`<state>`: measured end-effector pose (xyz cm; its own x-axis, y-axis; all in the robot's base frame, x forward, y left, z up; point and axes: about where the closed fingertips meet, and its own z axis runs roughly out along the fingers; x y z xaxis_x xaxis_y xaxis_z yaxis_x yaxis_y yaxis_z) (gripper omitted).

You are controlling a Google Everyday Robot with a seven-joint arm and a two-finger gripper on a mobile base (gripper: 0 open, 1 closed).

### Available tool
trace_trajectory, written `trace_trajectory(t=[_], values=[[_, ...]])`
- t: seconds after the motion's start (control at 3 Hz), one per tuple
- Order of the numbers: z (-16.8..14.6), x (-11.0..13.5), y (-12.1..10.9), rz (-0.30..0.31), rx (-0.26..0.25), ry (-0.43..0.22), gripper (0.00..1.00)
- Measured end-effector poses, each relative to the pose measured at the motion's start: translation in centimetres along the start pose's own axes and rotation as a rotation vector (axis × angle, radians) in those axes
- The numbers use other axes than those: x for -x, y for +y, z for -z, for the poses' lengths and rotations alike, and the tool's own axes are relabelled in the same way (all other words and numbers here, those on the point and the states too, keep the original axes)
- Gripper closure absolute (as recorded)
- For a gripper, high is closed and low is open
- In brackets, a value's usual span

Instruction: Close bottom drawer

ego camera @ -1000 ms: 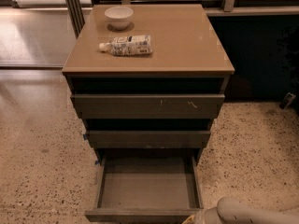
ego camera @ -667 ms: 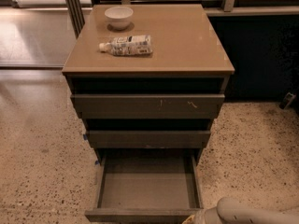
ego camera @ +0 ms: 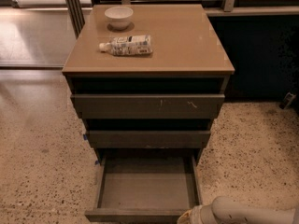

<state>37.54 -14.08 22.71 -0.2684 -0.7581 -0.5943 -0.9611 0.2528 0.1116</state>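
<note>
The bottom drawer point(ego camera: 147, 190) is pulled far out of the grey-brown cabinet, its shallow box empty and its plain front point(ego camera: 135, 214) at the lower edge of the camera view. My pale arm point(ego camera: 247, 213) comes in from the lower right. The gripper point(ego camera: 187, 217) sits at the drawer front's right corner, mostly cut off by the frame's bottom edge.
Above it are the mid-width drawer front point(ego camera: 148, 138) and the widest, scratched front point(ego camera: 147, 106), both slightly out. On the tan cabinet top point(ego camera: 187, 41) stand a white bowl point(ego camera: 118, 17) and a lying plastic bottle point(ego camera: 127, 45). Speckled floor point(ego camera: 42, 171) surrounds the cabinet; a dark wall is at right.
</note>
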Motion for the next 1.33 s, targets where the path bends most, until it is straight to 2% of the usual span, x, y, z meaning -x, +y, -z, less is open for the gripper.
trace_trajectory(t=[0.33, 0.67, 1.0, 1.33], values=[[-0.4, -0.2, -0.1, 0.001, 0.002, 0.001, 1.0], [-2.2, -1.0, -0.6, 0.006, 0.01, 0.007, 1.0], [-2.9, -2.0, -1.5, 0.01, -0.019, 0.015, 1.0], [-1.8, -3.0, -3.2, 0.046, -0.085, 0.078, 1.0]])
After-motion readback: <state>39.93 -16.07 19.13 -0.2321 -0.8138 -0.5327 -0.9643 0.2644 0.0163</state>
